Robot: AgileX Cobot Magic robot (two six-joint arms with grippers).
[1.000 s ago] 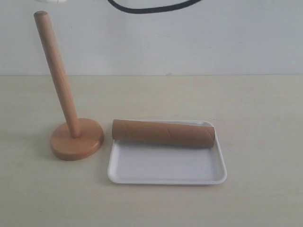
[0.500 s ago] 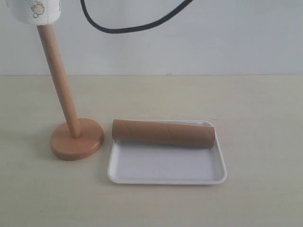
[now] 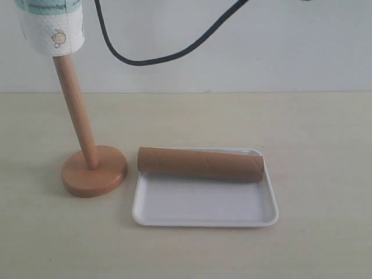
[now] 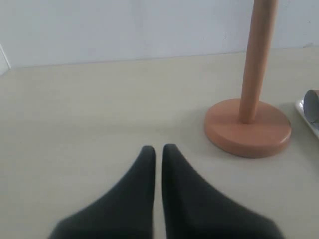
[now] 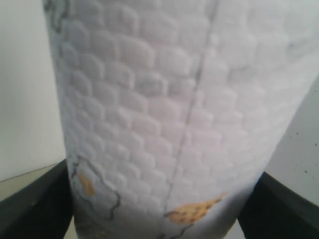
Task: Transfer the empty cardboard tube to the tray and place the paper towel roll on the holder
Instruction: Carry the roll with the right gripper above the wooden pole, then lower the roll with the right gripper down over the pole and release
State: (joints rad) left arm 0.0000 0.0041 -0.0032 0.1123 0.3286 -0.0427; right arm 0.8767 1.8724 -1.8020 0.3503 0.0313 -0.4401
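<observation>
The paper towel roll [image 3: 51, 29], white with a teal band and small yellow figures, hangs at the top left of the exterior view. Its lower end covers the top of the holder's post [image 3: 75, 110]. The roll [image 5: 169, 114] fills the right wrist view, held between the black fingers of my right gripper [image 5: 159, 209]. The holder's round base [image 3: 93, 171] stands left of the tray [image 3: 203, 203]. The empty cardboard tube [image 3: 200, 164] lies across the tray's far side. My left gripper [image 4: 158, 149] is shut and empty, low over the table near the holder [image 4: 247, 127].
A black cable [image 3: 163, 55] droops across the pale wall behind the table. The tube's open end [image 4: 313, 104] shows at the edge of the left wrist view.
The paper towel roll has come down into view and now sits over the top of the post. The black cable has sagged lower. The left gripper, tube and tray have not moved.
</observation>
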